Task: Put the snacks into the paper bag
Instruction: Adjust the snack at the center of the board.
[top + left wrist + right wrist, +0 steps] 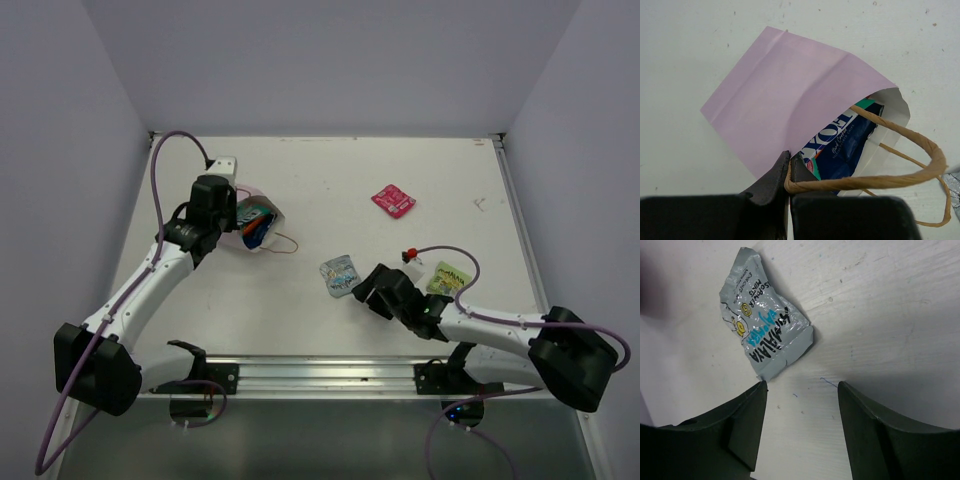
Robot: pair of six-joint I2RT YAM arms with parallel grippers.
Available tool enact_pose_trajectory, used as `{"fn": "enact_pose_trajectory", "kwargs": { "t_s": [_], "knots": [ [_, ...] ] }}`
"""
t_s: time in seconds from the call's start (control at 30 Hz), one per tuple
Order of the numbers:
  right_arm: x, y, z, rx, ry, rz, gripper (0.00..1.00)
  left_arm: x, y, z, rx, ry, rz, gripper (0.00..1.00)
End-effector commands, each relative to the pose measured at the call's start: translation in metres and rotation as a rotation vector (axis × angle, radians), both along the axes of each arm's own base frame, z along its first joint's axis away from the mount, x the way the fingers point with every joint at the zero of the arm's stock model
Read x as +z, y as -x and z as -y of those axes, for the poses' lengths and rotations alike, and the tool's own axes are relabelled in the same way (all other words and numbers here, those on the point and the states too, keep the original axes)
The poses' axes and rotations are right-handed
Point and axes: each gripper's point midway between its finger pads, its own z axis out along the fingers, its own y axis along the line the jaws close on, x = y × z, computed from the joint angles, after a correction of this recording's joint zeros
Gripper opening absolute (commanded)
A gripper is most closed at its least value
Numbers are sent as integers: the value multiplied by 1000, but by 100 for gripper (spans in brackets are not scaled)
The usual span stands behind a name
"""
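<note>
The pale pink paper bag [250,222] lies on its side at the left, mouth toward the right. My left gripper [228,215] is shut on the bag's rim and one string handle [860,183], holding the mouth open. A dark blue packet [847,145] and a teal-green one [865,104] lie inside; an orange edge shows in the top view. The silver-grey packet [339,275] lies mid-table; in the right wrist view it [765,340] sits just beyond my open, empty right gripper [802,390]. The pink-red packet [393,200] and yellow-green packet [449,278] lie on the table.
The right arm's purple cable [450,252] loops over the table near the yellow-green packet. White walls [320,70] close in the table at the back and sides. A metal rail [320,375] runs along the near edge between the arm bases.
</note>
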Motion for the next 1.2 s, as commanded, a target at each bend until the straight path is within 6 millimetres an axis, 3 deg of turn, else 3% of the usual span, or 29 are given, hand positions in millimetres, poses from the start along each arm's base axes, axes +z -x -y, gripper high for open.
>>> {"fn": "enact_pose_trajectory", "kwargs": {
  "t_s": [0.0,0.2,0.37,0.63,0.8,0.93,1.17],
  "knots": [
    [15,-10,-27,-66,-224,5,63,21,-9,-1,15,27,88,0],
    [9,-11,-52,-37,-305,-51,64,21,-9,-2,16,26,88,0],
    [-7,-19,-43,-114,-285,-68,64,22,-9,-3,23,23,92,0],
    [-12,-72,0,-205,-214,10,64,23,-9,-3,20,25,93,0],
    [3,-107,0,-133,-148,74,64,23,-9,-1,14,29,92,0],
    [-5,-107,-3,-62,-72,29,62,23,-8,-1,14,30,93,0],
    [-26,-78,7,15,38,-113,60,23,-9,-1,12,29,91,0]
  ]
}}
